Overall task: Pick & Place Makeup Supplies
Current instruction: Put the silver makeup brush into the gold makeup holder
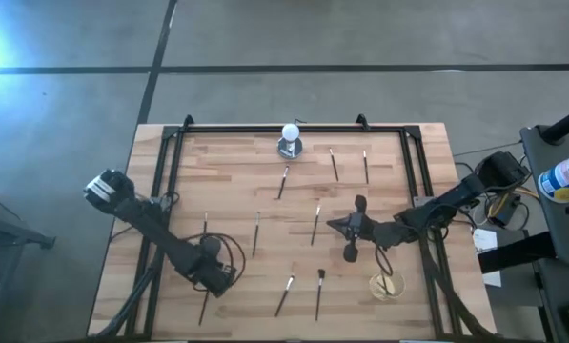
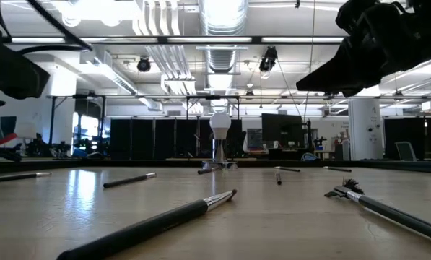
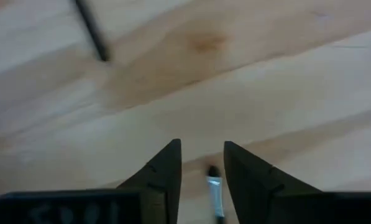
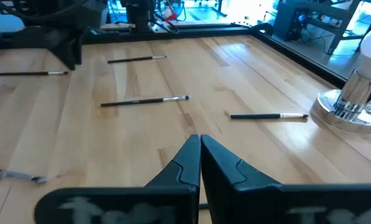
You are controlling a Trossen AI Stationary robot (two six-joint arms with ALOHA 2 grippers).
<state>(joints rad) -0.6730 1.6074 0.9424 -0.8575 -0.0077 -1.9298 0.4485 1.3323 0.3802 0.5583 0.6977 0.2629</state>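
My left gripper (image 1: 211, 276) sits low at the lower left of the high view, right over one brush (image 1: 204, 307). Its fingers are apart, and in the left wrist view that brush (image 3: 214, 190) lies on the wood in the gap between them. Nothing is squeezed. I think the fingers stand on each side like this so they can close on the thin handle.

My right gripper (image 1: 352, 229) hangs over the middle right of the table (image 1: 236, 181). Its fingers are pressed tight together, with nothing in them. I think that arm is just waiting.

The other brushes lie spread flat on the table, well apart from each other, so each one can be picked alone. The white ball (image 1: 290, 132) on its base stands at the top middle.

Only the high view shows all the brushes at once, plus a small round dish (image 1: 387, 285) at the lower right. The left wrist view alone shows the brush between the fingers. The low view shows brushes lying flat, but not my left gripper's fingers.
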